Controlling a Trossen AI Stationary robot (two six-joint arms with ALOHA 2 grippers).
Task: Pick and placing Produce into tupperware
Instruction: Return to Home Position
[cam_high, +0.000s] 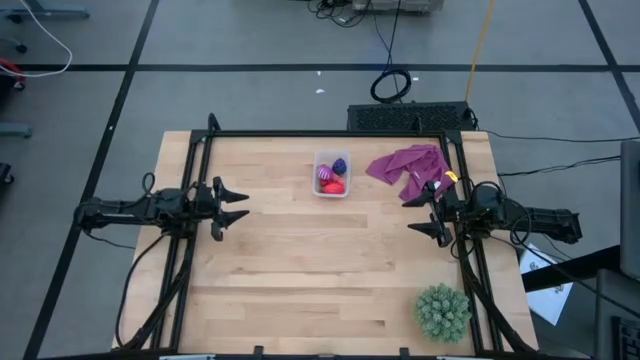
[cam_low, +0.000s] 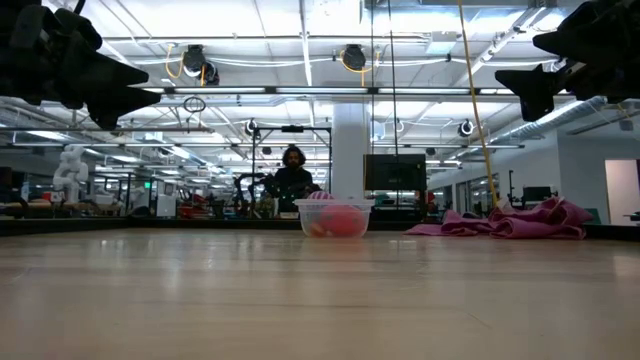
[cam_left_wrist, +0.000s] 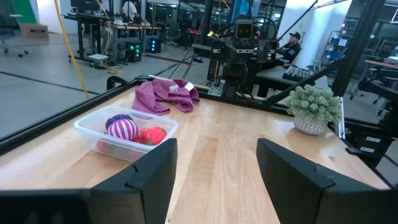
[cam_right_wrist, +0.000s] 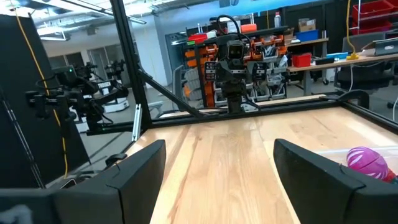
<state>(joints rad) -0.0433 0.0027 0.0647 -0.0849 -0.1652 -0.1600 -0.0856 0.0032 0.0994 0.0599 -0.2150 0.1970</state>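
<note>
The container sits at 12 o'clock on the table and holds the toy produce. The left end effector at 9 o'clock and the right end effector at 3 o'clock hover empty, fingers apart. Placement appears complete; only arm parking is left.

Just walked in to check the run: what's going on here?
Nothing is being handled. The left claw and right claw hang open and empty at the sides of the table. The toy fruits and vegetables lie inside the clear container at the far middle. A purple cloth lies near the right arm, and a green potted plant sits in the near right corner.
</note>
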